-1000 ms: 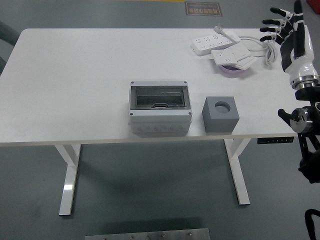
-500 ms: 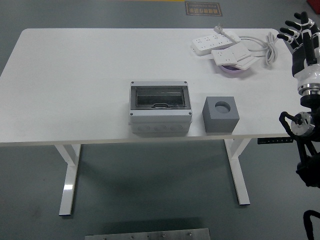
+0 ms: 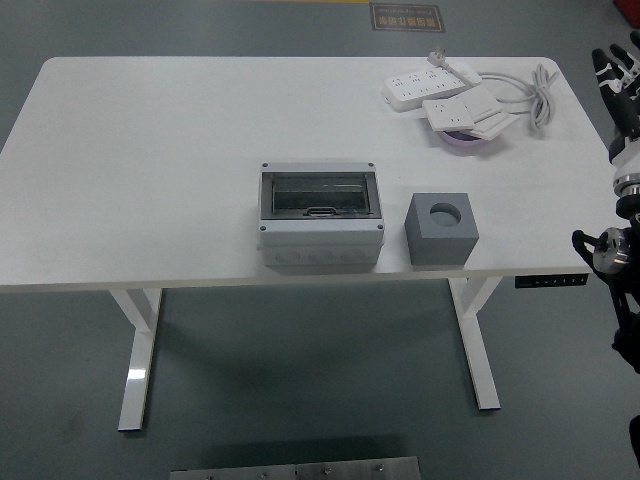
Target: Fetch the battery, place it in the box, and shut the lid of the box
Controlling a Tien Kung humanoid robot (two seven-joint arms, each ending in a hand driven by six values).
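White bench [image 3: 150, 150]. Far right: white power strips [image 3: 440, 88] with coiled cable [image 3: 535, 88], lying over a purple dish [image 3: 465, 143]. Near right: grey block [image 3: 442, 227], round hole on top.

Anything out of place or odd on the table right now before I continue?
No battery is visible. The box sits near the front edge with its lid closed; the grey block beside it has an empty round hole. Power strips lie piled far right. The right hand is off-table.

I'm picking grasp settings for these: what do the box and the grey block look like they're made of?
The box looks like hard moulded plastic: matte light-grey shell, corner screws, and a dark see-through lid that looks smoked. The block is uniformly matte grey with crisp edges and a round hole on top; probably plastic or dense foam, I can't tell which.
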